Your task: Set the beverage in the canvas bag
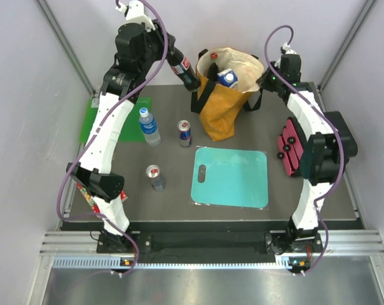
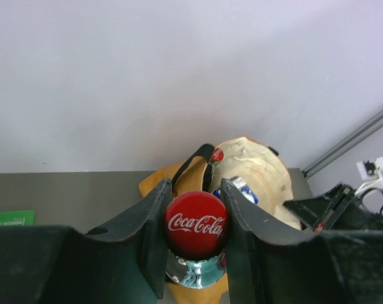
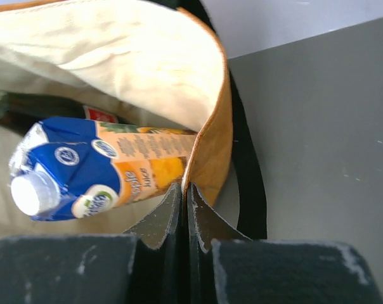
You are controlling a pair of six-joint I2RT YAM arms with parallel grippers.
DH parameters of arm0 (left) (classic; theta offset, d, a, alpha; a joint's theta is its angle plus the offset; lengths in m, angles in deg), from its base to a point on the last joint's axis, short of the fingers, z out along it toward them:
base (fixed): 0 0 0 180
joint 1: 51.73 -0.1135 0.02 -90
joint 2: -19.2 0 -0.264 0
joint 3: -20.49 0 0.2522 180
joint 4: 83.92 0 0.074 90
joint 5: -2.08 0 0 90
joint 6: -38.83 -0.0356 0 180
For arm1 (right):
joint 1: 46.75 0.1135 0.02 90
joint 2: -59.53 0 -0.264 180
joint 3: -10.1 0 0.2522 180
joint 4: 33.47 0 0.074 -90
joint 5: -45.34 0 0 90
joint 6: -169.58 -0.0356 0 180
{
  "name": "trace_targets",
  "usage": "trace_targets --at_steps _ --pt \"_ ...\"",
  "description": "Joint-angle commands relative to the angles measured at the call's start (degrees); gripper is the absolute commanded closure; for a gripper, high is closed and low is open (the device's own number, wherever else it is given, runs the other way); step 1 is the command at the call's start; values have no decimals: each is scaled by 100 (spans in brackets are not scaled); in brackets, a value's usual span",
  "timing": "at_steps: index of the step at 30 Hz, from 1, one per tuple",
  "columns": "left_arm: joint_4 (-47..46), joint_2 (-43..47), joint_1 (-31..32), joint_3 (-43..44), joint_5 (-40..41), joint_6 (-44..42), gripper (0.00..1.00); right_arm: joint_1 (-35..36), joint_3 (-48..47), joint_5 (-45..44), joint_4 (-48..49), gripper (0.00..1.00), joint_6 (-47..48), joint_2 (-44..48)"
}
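Left gripper: clamped on the neck of the cola bottle, one finger on each side of the red cap, which faces the wrist camera.
Right gripper: jaws fully together, pinching the right rim of the canvas bag and holding its mouth up.
Beverage location: the cola bottle hangs off the table at the far left of the bag, with its base close to the left rim and a black strap.
Bag location: far centre of the table, upright, with its mouth open towards the camera above.
Key relation: the bag mouth lies just right of the bottle. The bottle's long axis is tilted, cap up and to the left, base down and to the right, towards the opening. The left arm is the carrier and the nearer arm; I judge a short carry to the right over the rim, then a lowering.
Already in the bag: a juice carton and a dark bottle with a red label.
On the table: a water bottle and two cans, near and to the left.
Hard to make out: the bottle's lower body is hidden in the left wrist view. Whether the base touches the rim cannot be told. The bag floor is unseen.
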Motion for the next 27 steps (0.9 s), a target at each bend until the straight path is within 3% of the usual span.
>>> trace_targets --at_steps 1,10,17,22,27 --pt "-2176 179 2 550 173 647 100 327 -192 326 421 100 62 414" --pt "-2914 -102 2 814 -2 1402 100 547 -262 370 535 100 27 440" --pt "-2985 -296 2 805 -125 1632 100 644 -306 414 570 100 18 528" --pt "-3196 -621 54 779 -248 1597 100 644 -315 449 527 100 9 625" --pt "-3118 -998 81 735 -126 1027 100 652 -289 677 570 100 -79 774"
